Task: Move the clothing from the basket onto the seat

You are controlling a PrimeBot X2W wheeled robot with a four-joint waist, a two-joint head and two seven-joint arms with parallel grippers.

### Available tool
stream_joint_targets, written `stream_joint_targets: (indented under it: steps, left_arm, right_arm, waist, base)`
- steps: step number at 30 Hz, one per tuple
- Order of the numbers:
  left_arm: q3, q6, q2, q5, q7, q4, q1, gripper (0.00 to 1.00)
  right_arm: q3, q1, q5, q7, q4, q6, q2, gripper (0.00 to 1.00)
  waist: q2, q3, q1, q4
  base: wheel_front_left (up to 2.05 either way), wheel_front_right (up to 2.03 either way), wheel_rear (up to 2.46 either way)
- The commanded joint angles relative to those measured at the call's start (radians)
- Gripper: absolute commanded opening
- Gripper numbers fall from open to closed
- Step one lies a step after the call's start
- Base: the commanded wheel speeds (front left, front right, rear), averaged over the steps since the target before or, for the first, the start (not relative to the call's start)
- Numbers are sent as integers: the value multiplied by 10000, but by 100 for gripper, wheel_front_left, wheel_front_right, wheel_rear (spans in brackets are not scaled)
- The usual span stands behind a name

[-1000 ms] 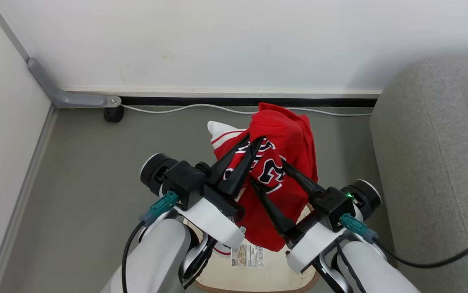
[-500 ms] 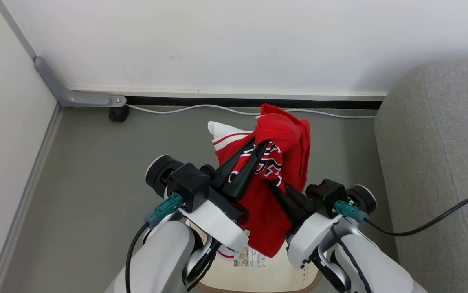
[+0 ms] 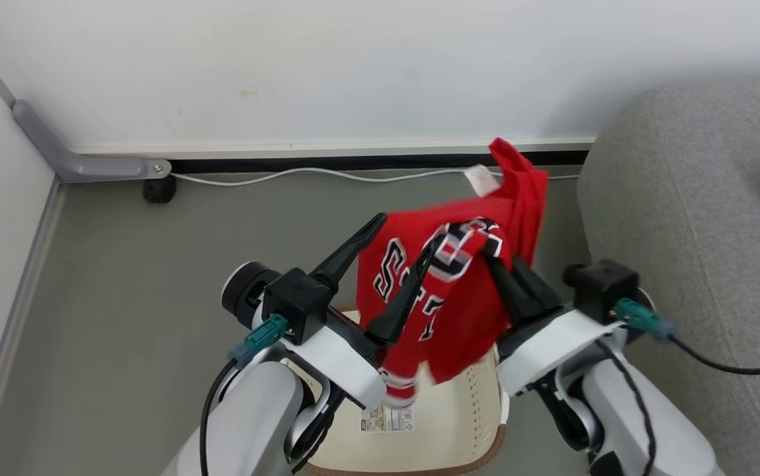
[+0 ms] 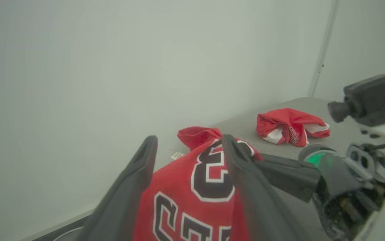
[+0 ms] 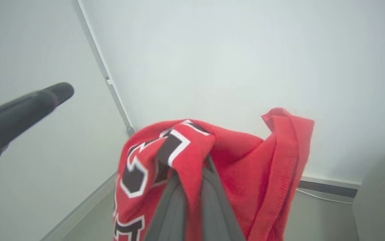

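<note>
Clothing [image 3: 462,304] now hangs from right claw [image 3: 500,266]; left claw [image 3: 405,233] has opened.

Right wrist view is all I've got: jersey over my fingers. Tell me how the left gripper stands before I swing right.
Observer: The left gripper is open, fingers spread wide, not pinching the jersey.
Operator: Give me what's underneath.
Observer: The basket sits directly below the hanging jersey.
Operator: Check the seat.
Observer: A second red garment lies bunched on the grey sofa.
</note>
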Motion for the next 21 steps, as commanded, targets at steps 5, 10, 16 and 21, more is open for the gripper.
stream_joint_targets:
  steps: [5, 10, 16, 21]
  left_arm:
    - [243, -69, 175, 63, -57, -142, -167, 100]
    - [288, -89, 307, 129, -57, -75, 21, 100]
    - [385, -100, 353, 151, -57, -16, 265, 100]
    - [424, -105, 322, 169, -57, 22, 335, 100]
  right_arm:
    - [-1129, 433, 256, -61, -841, 14, 126, 0]
    - [-2085, 678, 138, -61, -1299, 14, 126, 0]
    - [-2831, 857, 61, -61, -1777, 14, 126, 0]
    - [-3100, 972, 94, -61, -2025, 14, 126, 0]
  waist:
    - [-1, 5, 0, -447]
    - [-1, -19, 0, -1296]
    - [-1, -50, 0, -2420]
    - [-1, -78, 0, -3207]
  base:
    - [0, 0, 0]
    - [0, 0, 0]
    - [0, 0, 0]
    - [0, 0, 0]
